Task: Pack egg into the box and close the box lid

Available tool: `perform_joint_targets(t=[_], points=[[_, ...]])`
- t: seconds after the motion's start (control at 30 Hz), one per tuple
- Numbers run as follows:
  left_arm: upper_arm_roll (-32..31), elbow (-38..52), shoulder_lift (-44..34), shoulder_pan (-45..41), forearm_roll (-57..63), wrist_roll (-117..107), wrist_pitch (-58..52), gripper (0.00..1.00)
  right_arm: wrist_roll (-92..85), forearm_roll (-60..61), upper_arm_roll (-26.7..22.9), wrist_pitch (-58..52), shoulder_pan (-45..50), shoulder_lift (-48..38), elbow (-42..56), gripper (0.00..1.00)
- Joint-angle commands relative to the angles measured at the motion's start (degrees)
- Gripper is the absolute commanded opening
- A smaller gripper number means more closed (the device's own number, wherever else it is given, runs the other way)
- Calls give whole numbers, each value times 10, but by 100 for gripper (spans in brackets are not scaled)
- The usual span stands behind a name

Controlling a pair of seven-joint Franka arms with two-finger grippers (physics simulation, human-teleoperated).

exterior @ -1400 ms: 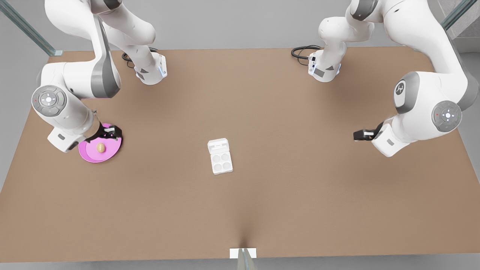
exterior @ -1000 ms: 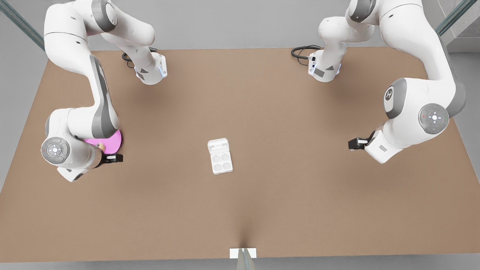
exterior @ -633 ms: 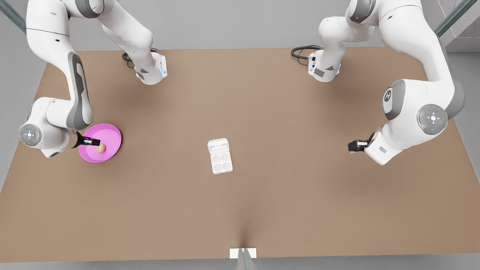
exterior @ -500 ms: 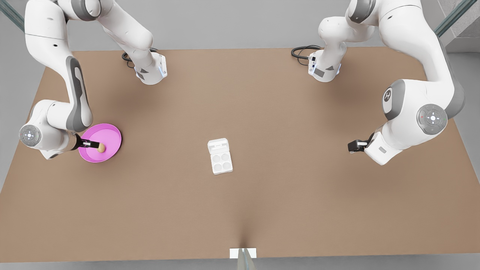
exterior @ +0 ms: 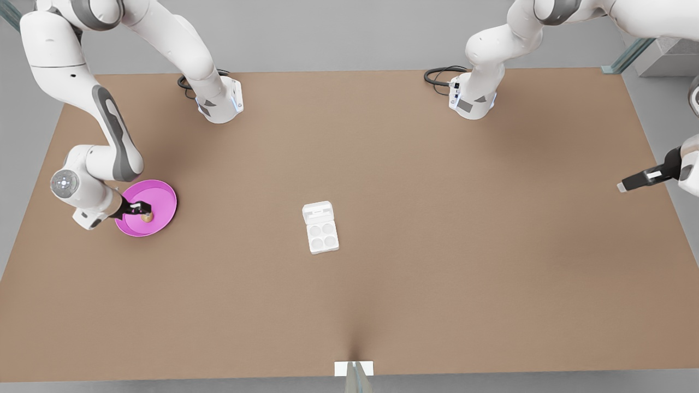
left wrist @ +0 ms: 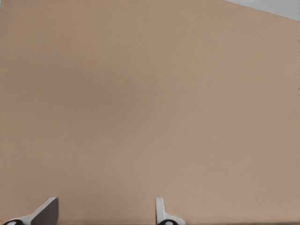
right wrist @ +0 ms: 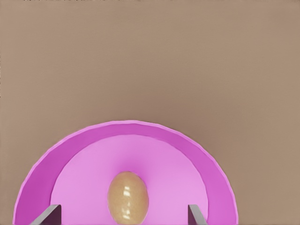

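The tan-brown egg (right wrist: 128, 198) (exterior: 146, 218) lies on a round pink plate (right wrist: 70, 154) (exterior: 164, 197) at the front view's left. My right gripper (right wrist: 124, 215) (exterior: 143, 210) hangs over the plate, open, with one finger on each side of the egg and not touching it. The white box (exterior: 323, 237) sits at the table's middle with its four cups bare. Its box lid (exterior: 318, 211) lies folded back flat on the far side. My left gripper (left wrist: 104, 213) (exterior: 625, 186) is open over bare table near the front view's right edge.
The brown table (exterior: 437, 218) stretches between the plate and the box. Both arm bases (exterior: 221, 103) (exterior: 472, 101) stand at the far edge, each with a black cable. A small white bracket (exterior: 354, 368) is at the near edge.
My right gripper has shifted slightly so its fingers now flank the egg. My left arm has swung far out toward the front view's right edge. Egg and box have not moved.
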Motion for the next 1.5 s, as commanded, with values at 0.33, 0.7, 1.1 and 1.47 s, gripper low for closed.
perform_joint_targets(t=[0.33, 0.7, 1.1, 1.47], points=[[4, 0, 50, -21, 0, 60, 43, 100, -112, 9, 3, 52, -2, 19, -28, 100], [-73, 0, 72, -176, 4, -47, 104, 100, -110, 9, 2, 96, -29, 12, -54, 100], [-109, 15, 87, -195, -3, -159, 120, 100, -110, -21, -5, 122, -39, 44, -53, 100], [-113, 25, 84, -198, 0, -170, 124, 100, -110, -32, -15, 138, -39, 64, -51, 86]])
